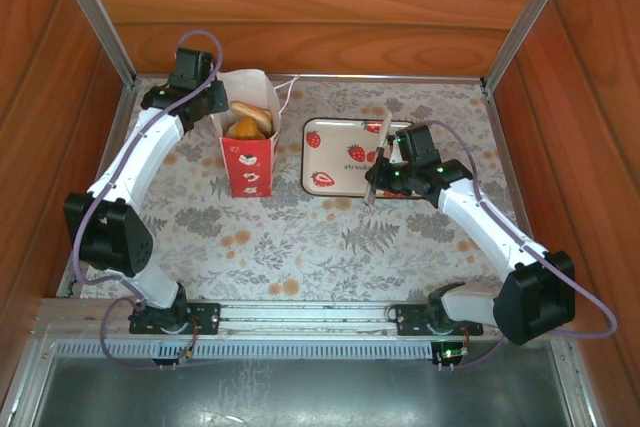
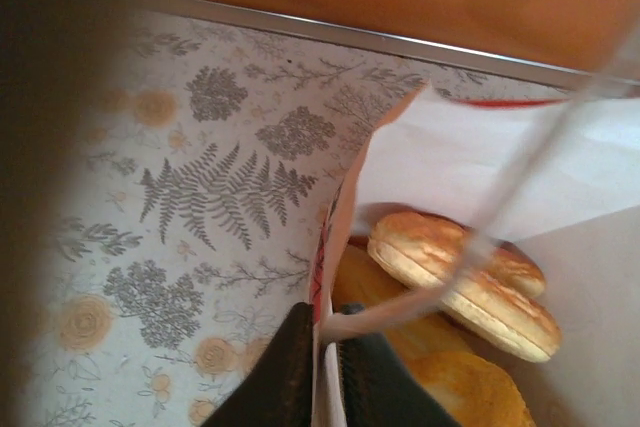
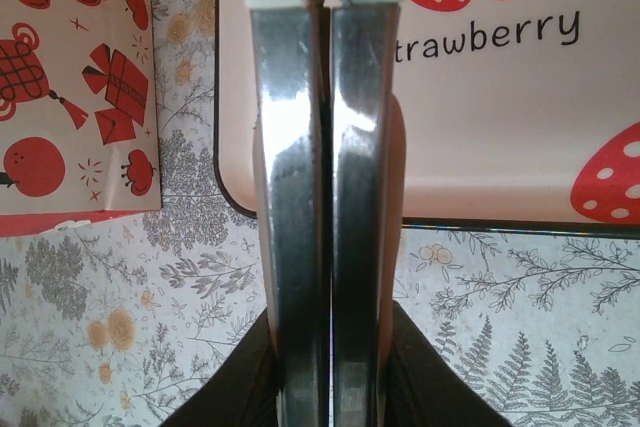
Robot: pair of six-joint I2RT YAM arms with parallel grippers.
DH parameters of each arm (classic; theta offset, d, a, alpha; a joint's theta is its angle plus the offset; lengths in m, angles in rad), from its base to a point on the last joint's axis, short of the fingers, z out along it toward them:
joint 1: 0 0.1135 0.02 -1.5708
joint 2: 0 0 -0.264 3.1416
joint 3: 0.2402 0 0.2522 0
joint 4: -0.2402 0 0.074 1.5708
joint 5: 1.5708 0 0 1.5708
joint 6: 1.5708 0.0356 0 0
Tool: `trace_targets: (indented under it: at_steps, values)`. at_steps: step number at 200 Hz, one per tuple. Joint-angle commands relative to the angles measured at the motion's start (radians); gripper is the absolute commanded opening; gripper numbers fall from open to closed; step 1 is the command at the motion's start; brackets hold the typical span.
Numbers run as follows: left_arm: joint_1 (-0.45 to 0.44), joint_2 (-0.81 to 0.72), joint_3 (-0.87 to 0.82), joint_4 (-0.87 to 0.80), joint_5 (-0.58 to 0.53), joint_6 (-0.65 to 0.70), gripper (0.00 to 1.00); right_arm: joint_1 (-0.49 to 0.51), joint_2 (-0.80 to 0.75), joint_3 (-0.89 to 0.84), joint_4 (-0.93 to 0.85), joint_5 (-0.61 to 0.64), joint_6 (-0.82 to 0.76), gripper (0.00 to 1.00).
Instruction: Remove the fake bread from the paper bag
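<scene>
Left wrist: left fingers pinch the paper bag rim — likely holding its mouth open. Right fingers clamp tongs shut over the tray — fake bread inside the bag.

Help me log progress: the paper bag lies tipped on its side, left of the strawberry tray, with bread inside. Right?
No. The top external view shows the paper bag standing upright, not tipped; it is left of the strawberry tray with bread inside.
</scene>
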Motion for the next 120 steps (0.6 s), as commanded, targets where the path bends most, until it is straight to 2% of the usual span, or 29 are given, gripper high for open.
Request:
trace_targets:
  at_steps: [1,30,70,120]
  values:
    - [-0.006,0.026,0.065,-0.026,-0.085,0.091,0.09,0.011,-0.007,-0.002,0.047,-0.058,0.009,0.07]
    - [-0.012,0.070,0.145,-0.022,-0.130,0.222,0.00,0.011,0.027,-0.011,0.092,-0.117,0.022,0.07]
    - [-0.022,0.130,0.225,0.021,-0.132,0.388,0.00,0.011,0.073,-0.016,0.125,-0.160,0.040,0.07]
    - [-0.056,0.107,0.153,0.264,-0.075,0.620,0.00,0.011,0.080,-0.037,0.140,-0.159,0.042,0.11]
